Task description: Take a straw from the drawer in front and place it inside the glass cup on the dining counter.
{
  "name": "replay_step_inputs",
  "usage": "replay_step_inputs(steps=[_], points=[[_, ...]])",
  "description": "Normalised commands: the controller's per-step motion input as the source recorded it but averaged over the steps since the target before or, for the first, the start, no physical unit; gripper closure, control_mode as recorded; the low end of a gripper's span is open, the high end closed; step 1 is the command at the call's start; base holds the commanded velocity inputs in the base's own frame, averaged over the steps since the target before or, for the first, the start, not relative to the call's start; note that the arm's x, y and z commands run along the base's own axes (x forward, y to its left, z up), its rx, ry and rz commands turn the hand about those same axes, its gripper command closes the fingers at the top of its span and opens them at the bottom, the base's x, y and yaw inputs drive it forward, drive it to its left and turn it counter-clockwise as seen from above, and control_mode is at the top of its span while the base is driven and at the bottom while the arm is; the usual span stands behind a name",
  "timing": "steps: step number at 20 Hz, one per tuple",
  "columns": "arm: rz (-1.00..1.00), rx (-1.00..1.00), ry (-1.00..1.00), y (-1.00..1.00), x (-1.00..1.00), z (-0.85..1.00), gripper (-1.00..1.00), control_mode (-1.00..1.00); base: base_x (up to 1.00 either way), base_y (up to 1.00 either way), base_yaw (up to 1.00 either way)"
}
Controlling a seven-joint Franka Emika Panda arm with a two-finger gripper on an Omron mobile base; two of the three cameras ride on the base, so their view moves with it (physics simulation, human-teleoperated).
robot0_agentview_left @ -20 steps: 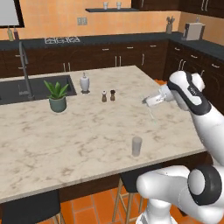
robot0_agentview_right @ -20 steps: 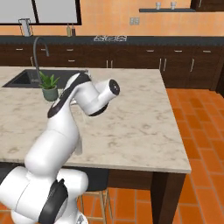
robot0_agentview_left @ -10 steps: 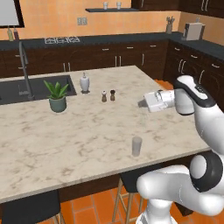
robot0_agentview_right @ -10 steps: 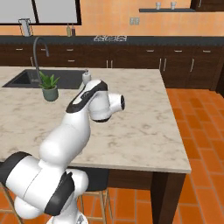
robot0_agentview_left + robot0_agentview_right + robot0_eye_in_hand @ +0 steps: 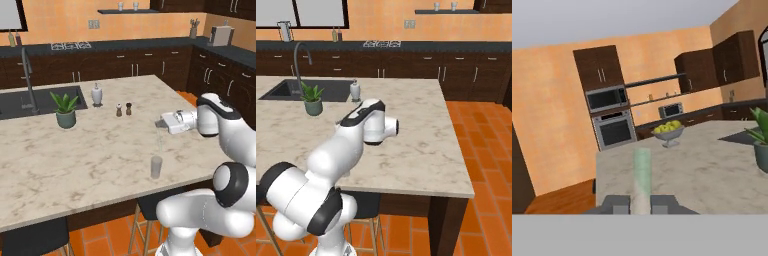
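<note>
The arm reaches over the dining counter from the right, and my gripper points left, shut on the straw. The thin pale straw hangs roughly upright below the fingers. Its lower end is just above the glass cup, which stands near the counter's front edge. In the hand view the straw rises between the two fingertips of the gripper, over the marbled top. In the right base view the arm's own body covers the hand above the counter. The drawer is out of view.
A potted plant, a white bottle and two small shakers stand further back on the counter, beside the sink and its faucet. A fruit bowl sits at the island's far end. Stools stand under the front edge.
The arm has swung its hand left and toward the counter's front edge. The straw, tilted before, now hangs nearly upright over the glass cup.
</note>
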Motion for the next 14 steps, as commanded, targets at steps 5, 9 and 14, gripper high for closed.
replay_step_inputs(steps=[5,9,14], points=[[0.02,0.0,0.01,0.0,0.0,-0.2,1.0,-1.0,0.0,0.0,0.0],[0.02,0.0,0.0,0.0,0.0,-0.15,1.0,-1.0,0.0,0.0,0.0],[0.02,0.01,0.0,0.0,0.0,-0.14,1.0,-1.0,0.0,0.0,0.0]])
